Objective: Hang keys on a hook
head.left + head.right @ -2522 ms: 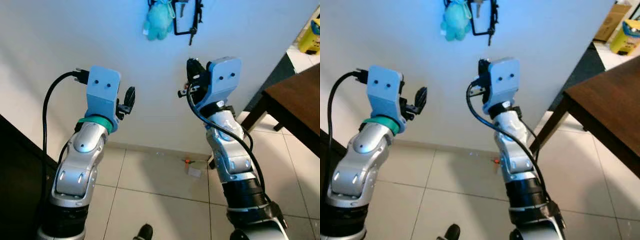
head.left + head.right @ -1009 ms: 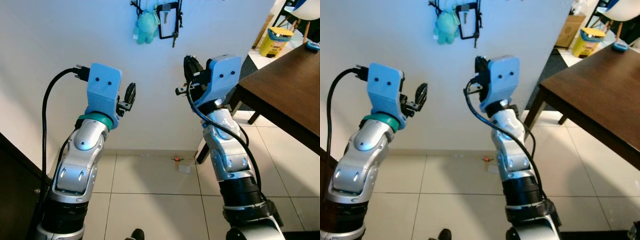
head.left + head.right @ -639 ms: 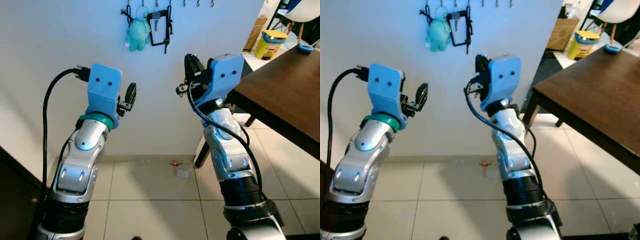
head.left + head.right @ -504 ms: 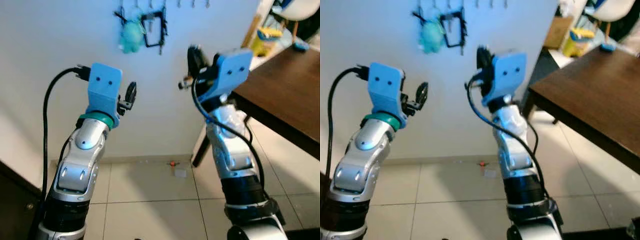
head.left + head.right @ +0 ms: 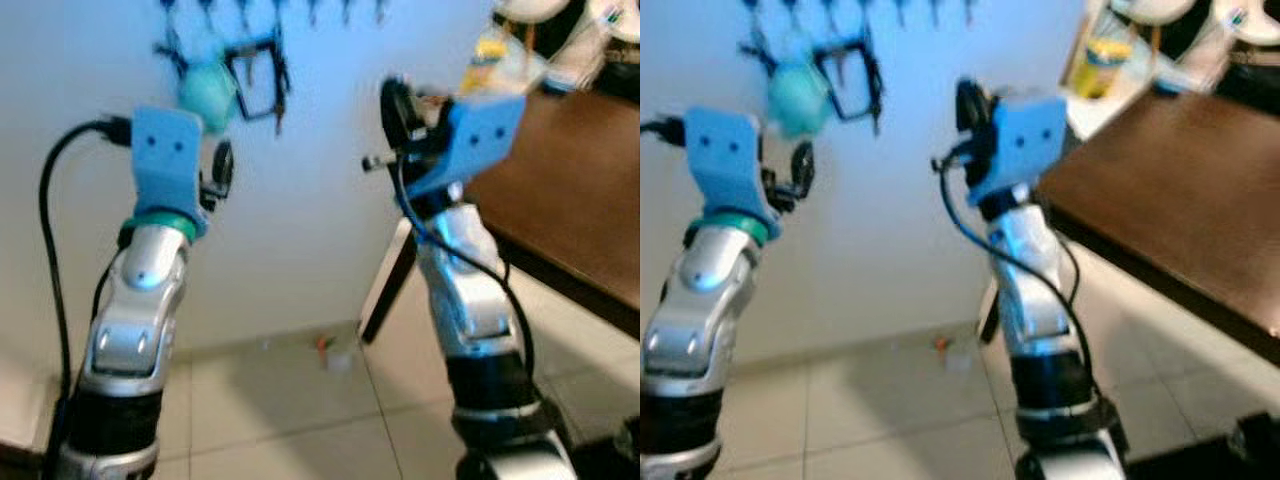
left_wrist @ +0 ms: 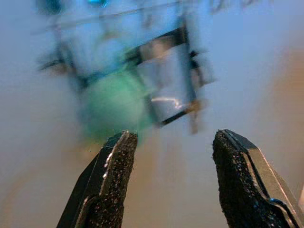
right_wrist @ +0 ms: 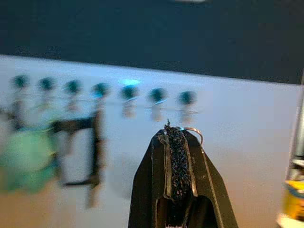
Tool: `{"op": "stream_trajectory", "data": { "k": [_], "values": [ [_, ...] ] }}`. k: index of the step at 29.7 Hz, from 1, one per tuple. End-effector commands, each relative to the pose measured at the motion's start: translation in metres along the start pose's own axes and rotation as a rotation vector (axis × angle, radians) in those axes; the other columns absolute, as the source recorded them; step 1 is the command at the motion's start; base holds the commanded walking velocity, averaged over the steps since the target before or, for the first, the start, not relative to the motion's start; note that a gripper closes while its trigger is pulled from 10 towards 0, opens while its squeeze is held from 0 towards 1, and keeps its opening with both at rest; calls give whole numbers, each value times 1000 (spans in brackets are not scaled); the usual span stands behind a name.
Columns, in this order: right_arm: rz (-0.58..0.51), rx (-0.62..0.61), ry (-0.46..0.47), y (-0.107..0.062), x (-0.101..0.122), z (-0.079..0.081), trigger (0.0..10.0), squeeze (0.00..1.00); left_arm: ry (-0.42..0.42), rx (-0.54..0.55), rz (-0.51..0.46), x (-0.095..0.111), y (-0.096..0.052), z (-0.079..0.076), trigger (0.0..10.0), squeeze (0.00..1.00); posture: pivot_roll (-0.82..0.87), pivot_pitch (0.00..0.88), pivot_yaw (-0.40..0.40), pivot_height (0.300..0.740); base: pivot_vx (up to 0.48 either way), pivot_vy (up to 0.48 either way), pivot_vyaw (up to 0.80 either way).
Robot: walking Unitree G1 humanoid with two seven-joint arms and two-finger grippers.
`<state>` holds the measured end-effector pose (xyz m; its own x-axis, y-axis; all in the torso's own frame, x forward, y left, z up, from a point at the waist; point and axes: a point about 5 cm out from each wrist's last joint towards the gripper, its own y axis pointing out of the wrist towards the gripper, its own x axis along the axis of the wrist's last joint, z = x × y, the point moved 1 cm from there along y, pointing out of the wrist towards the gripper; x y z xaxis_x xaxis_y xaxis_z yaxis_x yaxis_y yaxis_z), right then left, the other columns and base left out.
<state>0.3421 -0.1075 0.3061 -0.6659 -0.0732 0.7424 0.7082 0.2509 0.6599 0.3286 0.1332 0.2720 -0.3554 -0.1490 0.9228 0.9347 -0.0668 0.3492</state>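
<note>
My right gripper [image 5: 393, 100] is raised in front of the white wall, shut on the keys; a thin metal ring [image 7: 194, 132] sticks out beside its closed fingertips [image 7: 174, 137]. A small metal part of the gripper sticks out below it. A row of several hooks [image 7: 128, 92] runs along the wall ahead, and the ones in line with the fingertips are bare. My left gripper [image 5: 222, 163] is raised too, open and empty, facing a teal plush [image 6: 113, 103] and a black frame [image 6: 167, 76] that hang from the leftmost hooks.
A dark brown table [image 5: 1160, 190] stands at the right, one leg reaching the tiled floor. A yellow container [image 5: 489, 50] sits behind it. Some small litter [image 5: 324, 347] lies on the floor by the wall. The head views are blurred.
The whole picture has shifted and blurred, so the camera moved; the hooks and plush now sit lower in view. Both grippers keep their states.
</note>
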Motion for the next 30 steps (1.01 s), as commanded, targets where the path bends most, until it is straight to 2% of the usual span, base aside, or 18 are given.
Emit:
{"op": "stream_trajectory", "data": {
  "k": [1, 5, 18, 30],
  "values": [
    [8, -1, 9, -1, -2, 0, 10000, 0, 3, 11, 5, -1, -1, 2, 10000, 0, -36, 45, 61, 740, 416, 0, 0],
    [11, 0, 9, -1, -2, 0, 10000, 0, -5, 14, 14, -2, -1, 2, 10000, 0, -38, 46, 61, 740, 309, 0, 0],
    [23, -2, 15, -2, -5, 1, 10000, 0, -24, -13, -9, 2, -2, -2, 10000, 0, -35, 49, 67, 740, 0, 0, 0],
    [11, -53, -4, 1, -1, -13, 10000, 0, -4, -42, -39, 8, -2, -5, 10000, 0, -33, 48, 72, 740, 0, 0, 0]
  ]
}}
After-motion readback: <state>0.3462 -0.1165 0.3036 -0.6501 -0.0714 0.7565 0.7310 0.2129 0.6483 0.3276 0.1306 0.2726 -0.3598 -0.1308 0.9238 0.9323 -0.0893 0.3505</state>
